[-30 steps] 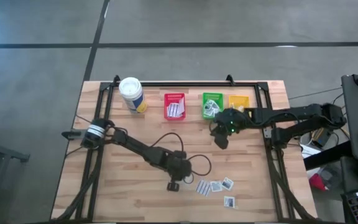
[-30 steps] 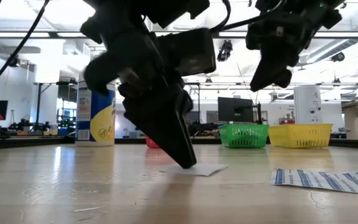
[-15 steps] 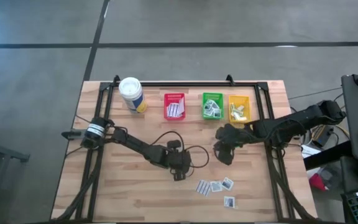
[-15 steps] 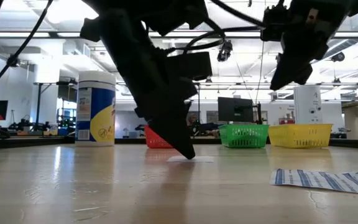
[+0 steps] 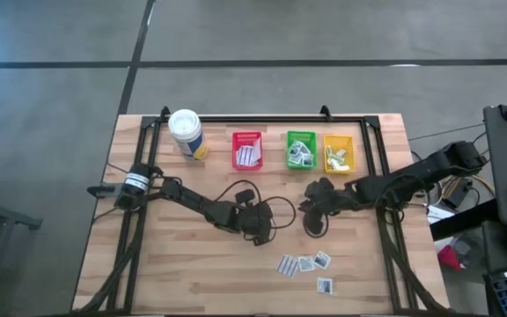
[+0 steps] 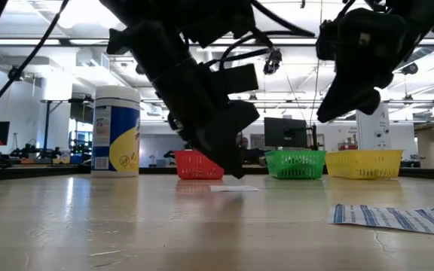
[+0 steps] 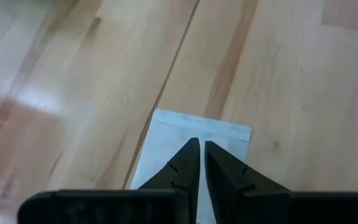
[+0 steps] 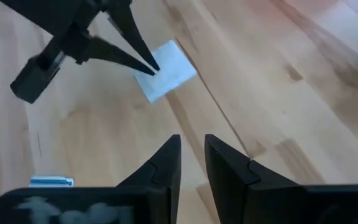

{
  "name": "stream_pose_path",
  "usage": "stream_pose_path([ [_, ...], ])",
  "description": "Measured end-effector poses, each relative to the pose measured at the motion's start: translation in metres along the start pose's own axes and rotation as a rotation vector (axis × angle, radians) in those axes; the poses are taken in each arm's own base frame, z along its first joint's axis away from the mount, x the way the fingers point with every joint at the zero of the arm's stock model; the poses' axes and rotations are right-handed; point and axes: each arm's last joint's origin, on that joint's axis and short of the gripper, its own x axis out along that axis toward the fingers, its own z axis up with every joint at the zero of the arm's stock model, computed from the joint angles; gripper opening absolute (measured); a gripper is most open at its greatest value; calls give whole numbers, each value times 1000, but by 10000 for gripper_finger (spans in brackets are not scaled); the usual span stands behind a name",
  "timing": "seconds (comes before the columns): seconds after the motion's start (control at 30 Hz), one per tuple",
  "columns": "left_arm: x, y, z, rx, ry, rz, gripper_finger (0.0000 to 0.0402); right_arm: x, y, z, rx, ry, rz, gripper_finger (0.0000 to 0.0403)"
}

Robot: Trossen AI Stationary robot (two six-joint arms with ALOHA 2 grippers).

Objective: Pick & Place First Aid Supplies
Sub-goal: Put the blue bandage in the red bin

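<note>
The left gripper (image 7: 197,163) is holding its fingers nearly closed, tips at the middle of a white paper packet (image 7: 194,140), which is lying flat on the worktop (image 5: 183,255) near its centre; the low view shows the packet (image 6: 234,188) resting on the wood, probably being dragged or worked up for a lift. The right gripper (image 8: 190,163) is hovering at about three o'clock from it, fingers slightly parted and gripping nothing. Four more packets (image 5: 304,264) are lying at five o'clock from the centre. At twelve o'clock, red bin (image 5: 247,151), green bin (image 5: 301,150) and yellow bin (image 5: 339,152) are already holding packets, beside a white canister (image 5: 187,134).
</note>
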Motion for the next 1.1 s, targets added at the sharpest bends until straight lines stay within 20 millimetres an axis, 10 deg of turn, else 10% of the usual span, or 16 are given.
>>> stream_pose_path([
  [0.43,-28,2,-1,98,27,-10,39,20,3,3,10,-92,-5,110],
  [1.1,-9,6,-46,14,-55,-116,39,75,-11,14,114,-165,-13,124],
])
